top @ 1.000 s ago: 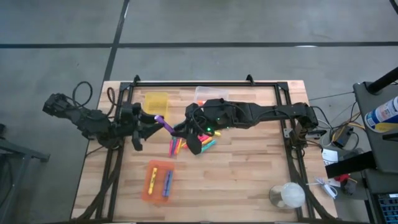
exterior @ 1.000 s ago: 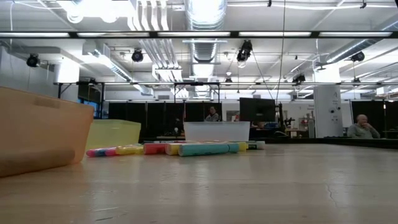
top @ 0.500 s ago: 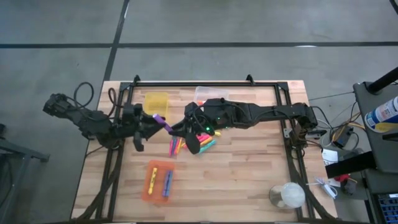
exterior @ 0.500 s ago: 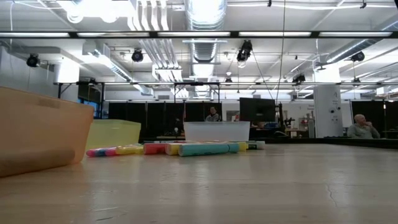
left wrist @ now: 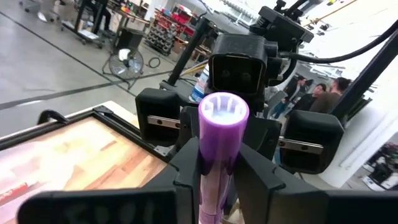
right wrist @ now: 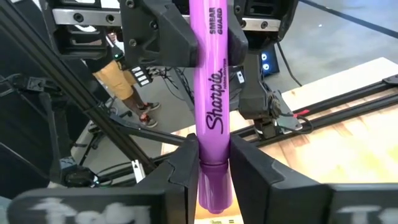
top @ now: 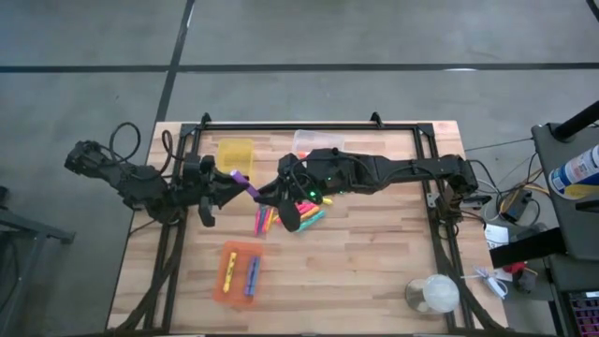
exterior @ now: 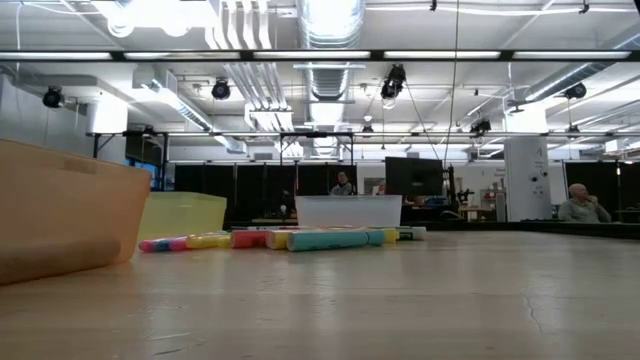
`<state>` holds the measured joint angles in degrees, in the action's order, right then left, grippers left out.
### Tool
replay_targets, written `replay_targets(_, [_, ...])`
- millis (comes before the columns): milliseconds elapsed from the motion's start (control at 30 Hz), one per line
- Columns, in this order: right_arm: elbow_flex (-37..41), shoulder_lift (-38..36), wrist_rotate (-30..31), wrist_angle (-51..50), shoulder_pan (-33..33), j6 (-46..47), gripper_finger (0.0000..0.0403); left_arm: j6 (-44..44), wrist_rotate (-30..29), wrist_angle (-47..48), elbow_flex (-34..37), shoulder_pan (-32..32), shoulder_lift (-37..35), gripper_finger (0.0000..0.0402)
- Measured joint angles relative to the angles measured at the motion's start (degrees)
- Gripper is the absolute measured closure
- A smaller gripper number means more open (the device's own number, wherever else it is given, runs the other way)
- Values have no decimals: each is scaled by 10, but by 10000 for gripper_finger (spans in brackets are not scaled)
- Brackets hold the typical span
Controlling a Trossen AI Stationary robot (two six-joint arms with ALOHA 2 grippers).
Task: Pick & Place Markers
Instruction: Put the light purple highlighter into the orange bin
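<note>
Above the middle of the table (top: 374, 253), both grippers pinch one purple marker (top: 245, 183). The left gripper (left wrist: 214, 171) grasps one end, the right gripper (right wrist: 211, 165) grasps the other, likely to pass it across

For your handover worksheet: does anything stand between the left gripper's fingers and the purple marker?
Nothing visible does. The left gripper has its fingers against the purple marker, whose other end sits between the right gripper's fingers.

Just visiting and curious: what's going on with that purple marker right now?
Left gripper and right gripper both clamp the purple marker, mid-air handoff. Other markers lie on the table. Nothing in the way.
</note>
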<state>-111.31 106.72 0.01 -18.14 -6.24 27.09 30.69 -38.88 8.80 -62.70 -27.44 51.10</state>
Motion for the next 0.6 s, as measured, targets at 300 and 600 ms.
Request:
replay_targets(300, [0,-2,-4,-67,-2,29,259,57,22,60,0,-1,-20,338])
replay_targets(600, [0,-2,-3,-180,-3,14,188,151,95,169,0,-1,-57,339])
